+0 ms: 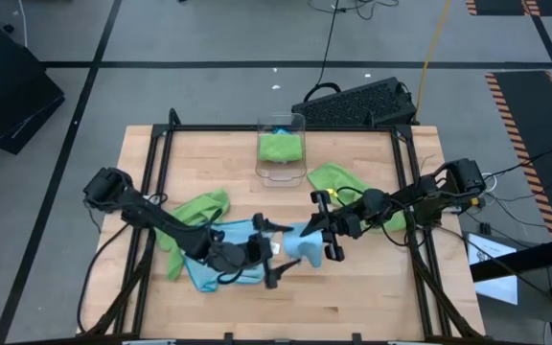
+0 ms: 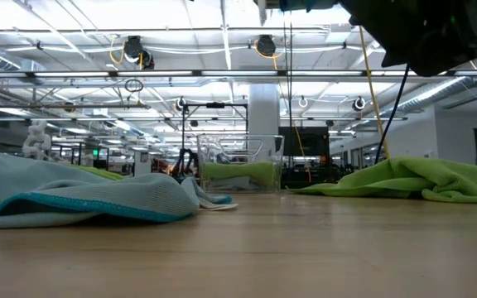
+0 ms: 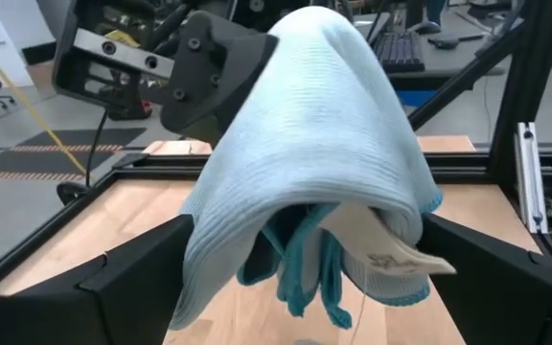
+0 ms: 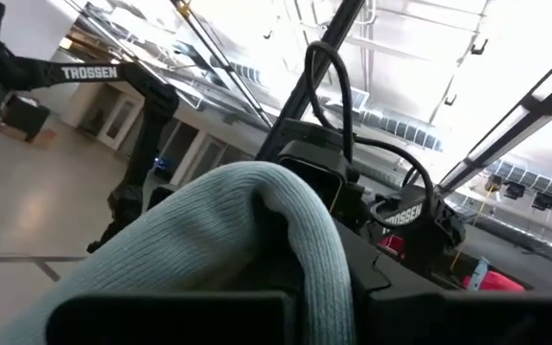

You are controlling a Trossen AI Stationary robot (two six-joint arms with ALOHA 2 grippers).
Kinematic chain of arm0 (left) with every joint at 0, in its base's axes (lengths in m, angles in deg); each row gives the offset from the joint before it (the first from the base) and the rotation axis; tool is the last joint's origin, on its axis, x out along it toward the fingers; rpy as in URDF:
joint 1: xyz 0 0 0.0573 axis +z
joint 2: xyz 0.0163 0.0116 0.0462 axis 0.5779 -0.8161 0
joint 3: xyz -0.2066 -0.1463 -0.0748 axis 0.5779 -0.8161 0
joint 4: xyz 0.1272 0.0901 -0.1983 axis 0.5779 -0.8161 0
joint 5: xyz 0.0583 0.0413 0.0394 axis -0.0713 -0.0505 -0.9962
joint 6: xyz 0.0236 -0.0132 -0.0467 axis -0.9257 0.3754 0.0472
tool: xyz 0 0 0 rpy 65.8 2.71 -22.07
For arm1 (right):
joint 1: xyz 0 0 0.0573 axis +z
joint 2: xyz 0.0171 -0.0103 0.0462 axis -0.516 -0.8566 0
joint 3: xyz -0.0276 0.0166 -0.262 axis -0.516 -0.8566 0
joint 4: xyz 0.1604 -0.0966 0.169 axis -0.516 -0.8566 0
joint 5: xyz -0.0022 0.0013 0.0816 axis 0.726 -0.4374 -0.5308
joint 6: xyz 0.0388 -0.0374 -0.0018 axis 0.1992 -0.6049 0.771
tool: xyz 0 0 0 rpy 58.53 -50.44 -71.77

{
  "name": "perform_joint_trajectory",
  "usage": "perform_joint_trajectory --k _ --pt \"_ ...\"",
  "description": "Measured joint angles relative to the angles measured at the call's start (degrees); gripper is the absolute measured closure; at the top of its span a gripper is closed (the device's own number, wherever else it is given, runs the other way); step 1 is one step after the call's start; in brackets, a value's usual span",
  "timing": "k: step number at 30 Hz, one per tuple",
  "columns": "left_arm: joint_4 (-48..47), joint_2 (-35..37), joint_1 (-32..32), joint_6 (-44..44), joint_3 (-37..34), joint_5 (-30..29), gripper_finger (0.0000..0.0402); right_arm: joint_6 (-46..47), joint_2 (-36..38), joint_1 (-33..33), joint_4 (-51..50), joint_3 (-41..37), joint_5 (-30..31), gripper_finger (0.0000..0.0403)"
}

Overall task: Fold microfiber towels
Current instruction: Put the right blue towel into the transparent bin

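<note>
Near the table's middle: light blue towel (image 1: 307,244), ribbed with a teal hem, hanging wholly in the air.
Right gripper (image 1: 326,251): clamped on that towel.
Left gripper (image 1: 274,251): spread wide beside it, holding nothing.
Hard to see: the pinch itself, buried under cloth.
Left wrist view only: white tag (image 3: 401,264) dangling beneath the drape.

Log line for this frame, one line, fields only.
right claw: shut on blue towel, lifted | left claw: open beside it | green towels: on table | bin: green towel inside
</note>
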Motion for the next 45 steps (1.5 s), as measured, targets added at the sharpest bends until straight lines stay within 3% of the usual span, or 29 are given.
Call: perform_joint_trajectory --k 4,10,17,20,24,32,37,45 --pt "0.29 -0.01 0.24 1.03 0.00 0.72 0.0005 -0.91 0.00 0.00 0.00 0.01 0.08 0.0389" --pt "0.31 -0.03 0.48 2.99 0.00 7.06 0.0005 -1.21 0.00 -0.21 -0.08 0.01 2.68 0.0389" --pt "0.31 -0.03 0.88 3.58 0.00 4.56 0.0017 -1.22 0.00 -0.25 -0.20 0.01 2.69 0.0389" --pt "0.29 -0.03 0.96 3.63 0.00 4.40 0.0059 -1.22 0.00 -0.25 -0.29 0.01 2.69 0.0389" --pt "-0.14 0.04 0.93 3.31 0.00 4.39 0.0142 -1.22 0.00 -0.25 -0.36 0.01 2.68 0.0389" --pt "-0.34 0.08 0.96 -0.95 0.00 3.50 0.0361 1.29 0.00 -0.22 -0.57 0.01 2.60 0.0389" --pt "-4.08 1.12 0.66 -0.51 -0.02 -1.00 0.0363 8.94 -0.02 -0.22 -0.89 -0.11 4.64 0.0371" --pt "-16.56 6.89 -0.10 2.36 -0.07 -3.10 0.0369 20.71 3.46 -0.07 -5.65 -5.00 8.87 0.0255"
